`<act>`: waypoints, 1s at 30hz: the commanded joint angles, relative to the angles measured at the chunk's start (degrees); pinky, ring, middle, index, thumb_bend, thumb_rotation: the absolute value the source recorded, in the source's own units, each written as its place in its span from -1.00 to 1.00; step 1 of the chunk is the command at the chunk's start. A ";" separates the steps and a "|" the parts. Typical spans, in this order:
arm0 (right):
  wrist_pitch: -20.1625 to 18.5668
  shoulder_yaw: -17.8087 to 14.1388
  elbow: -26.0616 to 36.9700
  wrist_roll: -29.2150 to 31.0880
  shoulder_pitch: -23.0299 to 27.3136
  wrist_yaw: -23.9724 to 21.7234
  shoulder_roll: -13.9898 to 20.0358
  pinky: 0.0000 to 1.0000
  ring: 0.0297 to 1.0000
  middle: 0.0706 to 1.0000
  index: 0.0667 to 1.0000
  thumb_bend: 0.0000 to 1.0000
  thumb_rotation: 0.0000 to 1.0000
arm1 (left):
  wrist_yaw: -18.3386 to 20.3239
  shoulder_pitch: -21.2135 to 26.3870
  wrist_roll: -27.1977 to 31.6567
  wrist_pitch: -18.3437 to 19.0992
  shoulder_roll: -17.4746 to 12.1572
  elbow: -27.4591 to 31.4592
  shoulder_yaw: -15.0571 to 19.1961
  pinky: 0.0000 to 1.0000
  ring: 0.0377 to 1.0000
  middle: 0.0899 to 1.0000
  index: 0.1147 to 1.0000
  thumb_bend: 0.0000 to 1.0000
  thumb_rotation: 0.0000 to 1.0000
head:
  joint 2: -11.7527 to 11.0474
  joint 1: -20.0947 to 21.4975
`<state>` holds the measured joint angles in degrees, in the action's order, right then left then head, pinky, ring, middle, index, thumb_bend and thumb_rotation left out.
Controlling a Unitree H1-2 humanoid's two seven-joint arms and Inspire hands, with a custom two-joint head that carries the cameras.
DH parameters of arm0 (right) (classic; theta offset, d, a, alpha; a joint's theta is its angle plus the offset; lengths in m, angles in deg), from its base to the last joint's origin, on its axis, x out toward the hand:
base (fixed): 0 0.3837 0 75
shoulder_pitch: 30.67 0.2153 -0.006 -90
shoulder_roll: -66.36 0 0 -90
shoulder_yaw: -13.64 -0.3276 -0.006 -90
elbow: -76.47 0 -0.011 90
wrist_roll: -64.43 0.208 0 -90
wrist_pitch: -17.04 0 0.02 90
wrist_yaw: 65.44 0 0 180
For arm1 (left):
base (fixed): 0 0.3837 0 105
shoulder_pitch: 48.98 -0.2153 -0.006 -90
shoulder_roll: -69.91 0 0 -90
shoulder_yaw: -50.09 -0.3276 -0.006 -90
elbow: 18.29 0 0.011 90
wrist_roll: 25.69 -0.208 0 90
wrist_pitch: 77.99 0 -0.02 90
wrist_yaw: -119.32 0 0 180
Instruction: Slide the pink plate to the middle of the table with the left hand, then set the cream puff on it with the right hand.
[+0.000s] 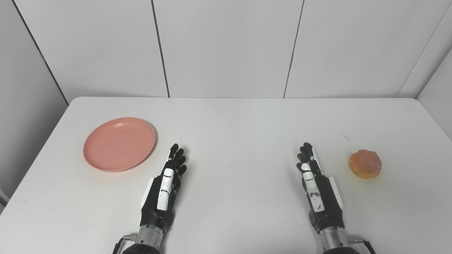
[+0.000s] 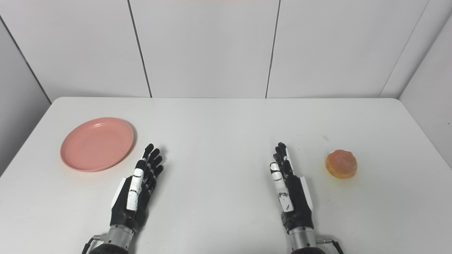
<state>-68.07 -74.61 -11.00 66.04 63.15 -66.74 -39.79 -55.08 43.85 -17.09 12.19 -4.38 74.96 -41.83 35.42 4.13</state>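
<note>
A pink plate (image 1: pixel 119 144) lies empty on the left side of the white table (image 1: pixel 233 127), well away from the middle. Just to its right the left hand (image 1: pixel 166 188) is held edge-up over the table, fingers straight and together, gripping nothing; whether it touches the surface is hard to tell. Across the open middle, the right hand (image 1: pixel 316 188) mirrors it, fingers extended, also empty. Near its right sits the cream puff (image 1: pixel 366 163), golden and glazed, on the bare tabletop.

Pink plate (image 2: pixel 97 144) far left, cream puff (image 2: pixel 341 163) far right — both hands empty, fingers extended, between them.
</note>
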 commanded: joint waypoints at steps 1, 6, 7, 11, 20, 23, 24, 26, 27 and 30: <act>-0.53 -0.28 0.20 -0.45 -1.37 0.50 -0.13 1.00 1.00 1.00 1.00 0.15 0.77 | 0.11 -1.46 0.19 2.32 -0.19 0.79 -0.11 1.00 1.00 1.00 1.00 0.11 1.00 | -0.03 -0.02; 0.40 -0.23 -1.20 0.91 -0.79 -0.61 0.29 1.00 1.00 1.00 1.00 0.18 0.72 | 0.41 -0.90 -0.45 0.85 -0.69 -0.23 -0.25 1.00 1.00 1.00 1.00 0.11 1.00 | -0.66 0.16; 0.51 -0.17 -1.53 0.78 -0.64 -0.65 0.43 1.00 1.00 1.00 1.00 0.18 0.73 | 0.45 -0.62 -0.25 0.49 -0.70 -0.69 -0.09 1.00 1.00 1.00 1.00 0.11 1.00 | -0.68 0.31; 0.90 -0.27 -2.48 0.69 -0.22 -0.41 0.26 1.00 1.00 1.00 1.00 0.23 0.72 | 0.36 0.61 -0.77 -0.89 -1.39 -2.60 0.30 1.00 1.00 1.00 1.00 0.13 1.00 | -0.51 0.96; 0.19 -0.42 -3.30 1.37 0.17 -0.68 0.46 1.00 1.00 1.00 1.00 0.22 0.71 | 0.72 2.49 -1.31 -2.91 -1.75 -5.52 -0.19 1.00 1.00 1.00 1.00 0.08 1.00 | -0.87 0.74; 0.68 -0.42 -3.70 1.62 0.49 -0.80 0.63 1.00 1.00 1.00 1.00 0.20 0.69 | 0.77 3.18 -1.18 -3.46 -1.62 -6.49 -0.11 1.00 1.00 1.00 1.00 0.12 1.00 | -0.77 0.99; 0.92 -0.39 -3.85 1.66 0.62 -0.88 0.76 1.00 1.00 1.00 1.00 0.18 0.69 | 0.75 3.27 -1.35 -3.45 -1.69 -6.52 -0.14 1.00 1.00 1.00 1.00 0.12 1.00 | -0.37 1.24; 1.35 -0.28 -4.24 0.97 0.91 -0.63 1.04 1.00 1.00 1.00 1.00 0.15 0.72 | 0.67 3.30 -1.42 -2.70 -1.73 -6.20 -0.13 1.00 1.00 1.00 1.00 0.15 1.00 | -0.37 1.24; 1.23 -0.28 -4.25 0.88 1.05 -0.57 1.11 1.00 1.00 1.00 1.00 0.16 0.73 | 0.64 3.42 -1.32 -2.78 -1.68 -6.32 -0.05 1.00 1.00 1.00 1.00 0.15 1.00 | -0.37 1.24; 0.33 -0.37 -3.99 1.22 1.30 -0.74 1.28 1.00 1.00 1.00 1.00 0.23 0.71 | 0.99 3.80 -0.98 -2.49 -1.84 -6.47 -0.04 1.00 1.00 1.00 1.00 0.13 1.00 | -0.72 1.13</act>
<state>-68.04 -74.82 -13.33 67.27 65.14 -66.95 -38.91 -54.72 47.98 -18.29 10.01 -6.15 70.22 -41.93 34.72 5.27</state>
